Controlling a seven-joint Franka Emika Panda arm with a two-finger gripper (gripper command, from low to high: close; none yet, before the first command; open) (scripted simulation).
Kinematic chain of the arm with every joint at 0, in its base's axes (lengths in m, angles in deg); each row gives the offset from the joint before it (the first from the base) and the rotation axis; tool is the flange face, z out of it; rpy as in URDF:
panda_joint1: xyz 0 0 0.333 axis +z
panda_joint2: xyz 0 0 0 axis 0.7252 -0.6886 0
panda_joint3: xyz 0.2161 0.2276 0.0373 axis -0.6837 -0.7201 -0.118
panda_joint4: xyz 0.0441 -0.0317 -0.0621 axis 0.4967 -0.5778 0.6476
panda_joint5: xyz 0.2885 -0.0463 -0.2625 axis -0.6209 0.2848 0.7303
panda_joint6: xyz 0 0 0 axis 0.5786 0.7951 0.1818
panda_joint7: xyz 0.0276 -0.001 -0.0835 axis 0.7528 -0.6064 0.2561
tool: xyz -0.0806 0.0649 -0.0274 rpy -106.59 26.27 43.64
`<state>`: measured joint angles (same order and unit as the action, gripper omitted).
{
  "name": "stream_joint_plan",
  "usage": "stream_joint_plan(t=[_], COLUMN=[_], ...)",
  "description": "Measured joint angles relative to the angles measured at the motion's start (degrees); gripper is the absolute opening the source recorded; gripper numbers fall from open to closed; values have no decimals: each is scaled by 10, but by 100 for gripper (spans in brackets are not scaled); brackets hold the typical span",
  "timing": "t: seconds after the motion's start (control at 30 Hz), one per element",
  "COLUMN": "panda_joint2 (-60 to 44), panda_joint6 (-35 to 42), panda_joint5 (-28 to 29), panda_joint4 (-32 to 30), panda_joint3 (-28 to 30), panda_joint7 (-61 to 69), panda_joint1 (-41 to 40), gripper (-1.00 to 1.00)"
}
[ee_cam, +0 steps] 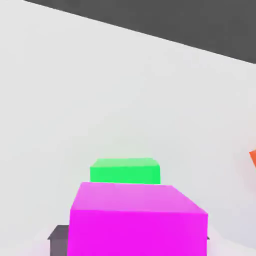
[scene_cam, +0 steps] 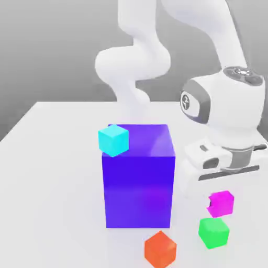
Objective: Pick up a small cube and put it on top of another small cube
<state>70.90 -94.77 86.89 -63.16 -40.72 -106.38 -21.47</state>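
The small magenta cube (scene_cam: 222, 203) sits between the fingers of my gripper (scene_cam: 220, 204), directly under the white hand at the exterior view's right. A dark fingertip (ee_cam: 59, 240) lies against the cube's side, so the gripper is shut on it. In the hand view the magenta cube (ee_cam: 137, 220) is close up, with the small green cube (ee_cam: 125, 170) just beyond it on the table. In the exterior view the green cube (scene_cam: 213, 232) lies right below the magenta one, nearer the front. I cannot tell whether the magenta cube touches the table.
A big blue-purple block (scene_cam: 138, 175) stands to the exterior view's left of the gripper, with a cyan cube (scene_cam: 113, 140) at its upper left corner. An orange cube (scene_cam: 160, 249) lies at the front, left of the green cube; its edge (ee_cam: 253, 159) shows in the hand view.
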Motion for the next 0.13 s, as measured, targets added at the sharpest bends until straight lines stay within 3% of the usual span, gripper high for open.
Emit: stream_joint_plan(t=[0.03,0.13], panda_joint2=[-15,-15], panda_joint6=[-14,-14], panda_joint5=[1,1], panda_joint4=[1,1], panda_joint3=[-1,-1], panda_joint7=[-1,-1], panda_joint1=[0,0], gripper=[100,100])
